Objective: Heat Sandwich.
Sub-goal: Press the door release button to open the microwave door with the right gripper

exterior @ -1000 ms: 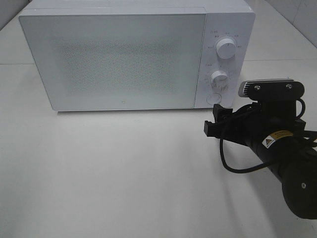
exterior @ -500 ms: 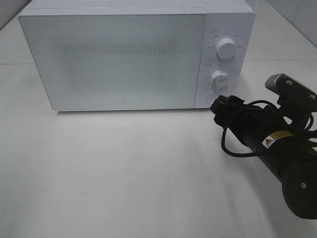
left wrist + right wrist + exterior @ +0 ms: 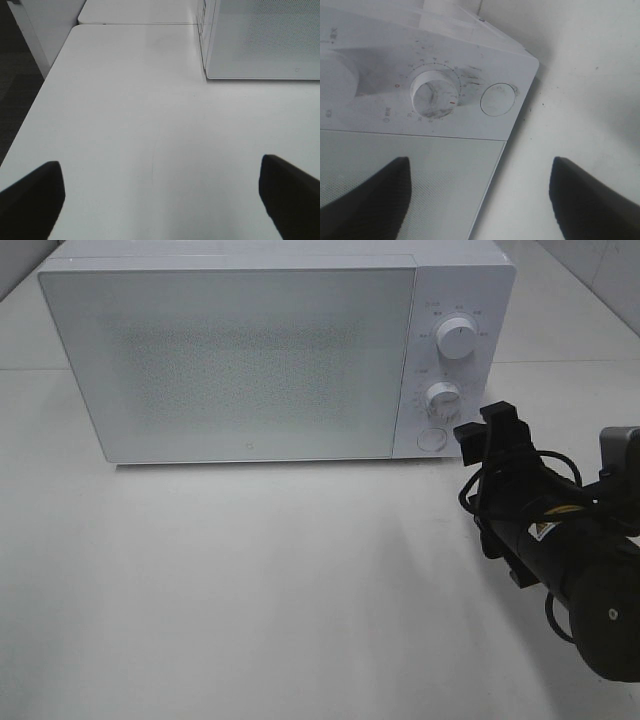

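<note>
Exterior high view: a closed microwave (image 3: 240, 360) stood far on the white table (image 3: 250, 580), right gripper (image 3: 488, 432) open, empty, near its round button (image 3: 432, 439); left gripper (image 3: 160, 200) likewise agape.

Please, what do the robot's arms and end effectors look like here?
The right arm is a black rounded tube with a looped black cable and a yellow warning label. The right end effector has black fingers. Of the left end effector only two black fingertips show.

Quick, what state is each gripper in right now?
Left gripper: open, holding nothing.
Right gripper: open, holding nothing, close to the microwave.
</note>
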Robot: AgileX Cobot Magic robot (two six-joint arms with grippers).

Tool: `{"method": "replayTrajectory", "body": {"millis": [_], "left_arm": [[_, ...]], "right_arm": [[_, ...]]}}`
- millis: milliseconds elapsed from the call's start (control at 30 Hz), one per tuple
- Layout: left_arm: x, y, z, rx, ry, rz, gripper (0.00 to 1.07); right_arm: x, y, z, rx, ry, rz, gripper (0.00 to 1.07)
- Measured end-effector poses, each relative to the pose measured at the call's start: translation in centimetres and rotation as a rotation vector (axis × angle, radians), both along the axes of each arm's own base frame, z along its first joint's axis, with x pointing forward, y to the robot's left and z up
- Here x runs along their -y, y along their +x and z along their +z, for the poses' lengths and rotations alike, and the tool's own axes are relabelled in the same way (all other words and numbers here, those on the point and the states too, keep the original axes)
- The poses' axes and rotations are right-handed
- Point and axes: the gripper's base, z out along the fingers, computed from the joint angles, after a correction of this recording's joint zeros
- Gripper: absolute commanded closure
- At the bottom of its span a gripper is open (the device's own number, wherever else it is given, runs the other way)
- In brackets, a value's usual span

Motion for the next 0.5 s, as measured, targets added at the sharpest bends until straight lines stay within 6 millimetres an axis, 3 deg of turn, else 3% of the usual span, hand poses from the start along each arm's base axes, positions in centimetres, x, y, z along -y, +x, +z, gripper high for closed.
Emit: {"method": "replayTrajectory", "body": {"millis": [133,267,400,433,467,500], "left_arm": [[0.0,0.0,0.0,0.0,0.0,0.0,0.05],[0.0,0.0,0.0,0.0,0.0,0.0,0.05],[0.0,0.0,0.0,0.0,0.0,0.0,0.05],[0.0,0.0,0.0,0.0,0.0,0.0,0.05],[0.0,0.0,0.0,0.0,0.0,0.0,0.05],[0.0,0.0,0.0,0.0,0.0,0.0,0.05]], "right_arm": [[-0.02,-0.07,-0.17,-0.025,0.057,-0.02,0.35],[-0.04,-0.15,-0.38,-0.053,0.089,-0.03,0.46],[-0.04,-0.16,-0.39,-0.058,0.116,-0.041,0.77],[-0.04,-0.16,-0.39,-0.058,0.116,-0.041,0.77],[-0.04,-0.16,-0.39,-0.059,0.122,-0.043,0.92],[-0.04,-0.16,-0.39,-0.059,0.129,-0.046,0.99]]}}
